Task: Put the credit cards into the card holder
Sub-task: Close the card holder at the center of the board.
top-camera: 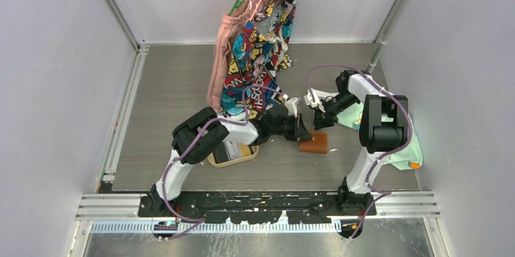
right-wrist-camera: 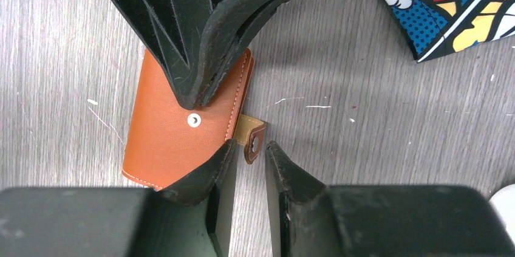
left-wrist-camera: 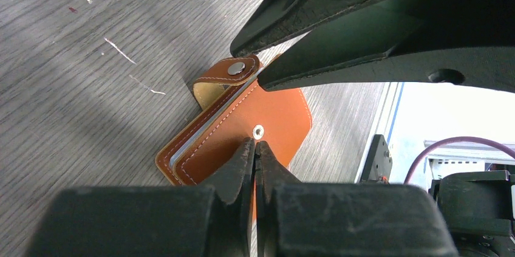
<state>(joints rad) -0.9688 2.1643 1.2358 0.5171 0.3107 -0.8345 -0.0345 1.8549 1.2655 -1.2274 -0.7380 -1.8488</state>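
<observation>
Two white arms on the desk's near edge, left arm (top-camera: 237, 133) based at seven o'clock and right arm (top-camera: 367, 166) at five o'clock, both showing chunky black joints, looping purple cables (left-wrist-camera: 461, 141) and scuffed matte-black claw fingers (right-wrist-camera: 206, 178) tapering to blunt tips.

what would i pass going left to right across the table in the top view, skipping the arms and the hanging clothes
wooden tray → wallet → mint-green object
</observation>
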